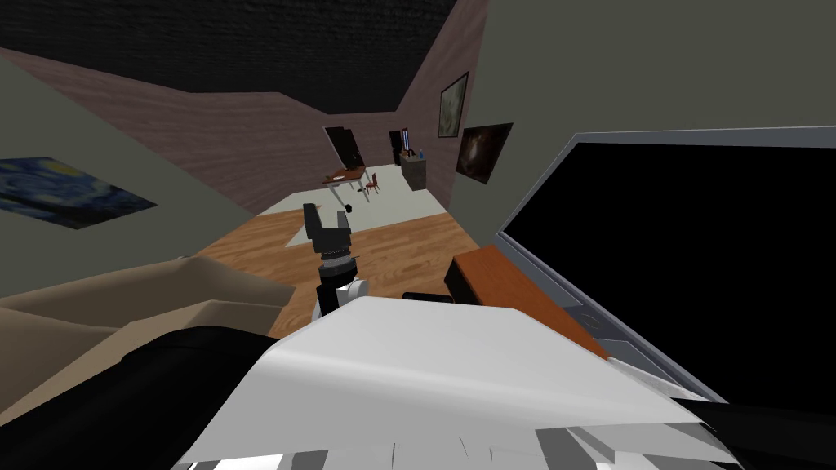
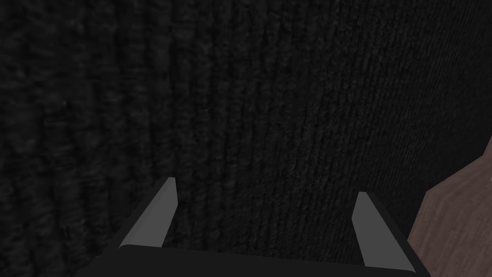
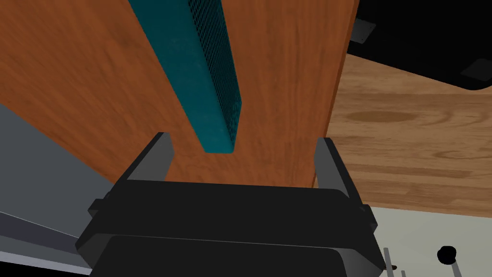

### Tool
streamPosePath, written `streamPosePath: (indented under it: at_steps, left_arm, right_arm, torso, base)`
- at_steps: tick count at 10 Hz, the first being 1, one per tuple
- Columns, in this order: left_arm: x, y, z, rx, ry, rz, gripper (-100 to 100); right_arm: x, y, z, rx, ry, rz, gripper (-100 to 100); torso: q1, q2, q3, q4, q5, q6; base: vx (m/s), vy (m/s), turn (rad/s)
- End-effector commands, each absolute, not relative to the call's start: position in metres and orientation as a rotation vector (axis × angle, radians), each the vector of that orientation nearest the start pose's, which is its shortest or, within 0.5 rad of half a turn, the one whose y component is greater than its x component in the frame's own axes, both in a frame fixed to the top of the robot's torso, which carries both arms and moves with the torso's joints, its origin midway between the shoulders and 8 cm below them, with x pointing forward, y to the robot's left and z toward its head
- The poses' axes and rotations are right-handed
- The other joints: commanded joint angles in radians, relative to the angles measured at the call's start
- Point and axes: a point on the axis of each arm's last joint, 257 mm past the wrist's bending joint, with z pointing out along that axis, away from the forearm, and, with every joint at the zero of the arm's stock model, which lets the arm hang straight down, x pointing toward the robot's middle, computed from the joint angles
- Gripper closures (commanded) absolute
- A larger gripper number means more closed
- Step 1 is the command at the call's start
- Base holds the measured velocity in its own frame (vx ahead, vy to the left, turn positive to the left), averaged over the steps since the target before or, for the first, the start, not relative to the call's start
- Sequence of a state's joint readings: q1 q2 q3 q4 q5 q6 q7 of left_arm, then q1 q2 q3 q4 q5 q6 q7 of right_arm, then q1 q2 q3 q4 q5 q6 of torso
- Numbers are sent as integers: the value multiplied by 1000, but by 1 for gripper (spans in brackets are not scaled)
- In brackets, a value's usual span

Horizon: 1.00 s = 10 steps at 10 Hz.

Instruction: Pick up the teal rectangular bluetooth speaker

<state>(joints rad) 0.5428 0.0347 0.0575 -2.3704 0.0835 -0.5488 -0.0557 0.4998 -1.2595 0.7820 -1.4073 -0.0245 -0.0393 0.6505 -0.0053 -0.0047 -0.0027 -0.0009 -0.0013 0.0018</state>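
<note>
The teal speaker [image 3: 204,77], a long narrow box with a mesh face, lies on a reddish-brown wooden top [image 3: 96,86]. My right gripper [image 3: 242,146] hangs open well above that top, its two fingers not yet down either side of the speaker. The same wooden top [image 1: 522,298] runs along the right of the head view, in front of a large black screen [image 1: 702,269]. My left gripper [image 1: 326,219] is raised in front of me with its fingers [image 2: 156,214] open and nothing between them.
The wooden top's edge drops to a lighter wood floor [image 3: 413,139] beside the right gripper. A grey frame [image 3: 38,163] borders the top's other side. A beige sofa [image 1: 122,310] sits to my left. Far ahead stand a small table [image 1: 343,175] and chair.
</note>
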Motion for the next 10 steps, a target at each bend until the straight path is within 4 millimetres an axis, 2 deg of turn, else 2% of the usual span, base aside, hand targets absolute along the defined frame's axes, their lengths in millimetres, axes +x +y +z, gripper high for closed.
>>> streamPosePath:
  at_steps: [1, 5, 6, 7, 8, 10]
  left_arm:
    - [309, 300, 61, -571, 534, -1256, 0]
    - [309, 300, 61, -571, 534, -1256, 0]
    - [309, 300, 61, -571, 534, -1256, 0]
    - [309, 300, 61, -571, 534, -1256, 0]
    - [309, 300, 61, -571, 534, -1256, 0]
    - [309, 300, 61, -571, 534, -1257, 0]
  right_arm:
    - [54, -513, -508, -422, 2843, -76, -100]
    - [15, -521, -516, -500, 2913, -96, -100]
    - [20, -520, -514, -488, 2905, -96, -100]
    - [19, -520, -514, -491, 2906, -96, 0]
    - [18, -517, -521, -479, 2906, -98, -100]
    - [16, -512, -531, -463, 2907, -100, -100]
  torso:
    - [0, 0, 0, 0, 0, 0]
    - [2, 0, 0, 0, 0, 0]
    - [3, 0, 0, 0, 0, 0]
    - [4, 1, 1, 0, 1, 0]
    - [5, 2, 1, 0, 1, 0]
    - [4, 3, 2, 1, 1, 0]
  base:
    - [38, -82, 70]
    - [32, -54, 42]
    - [9, -16, 5]
    - [0, 0, 0]
    - [-4, -18, 58]
    - [-18, -22, 68]
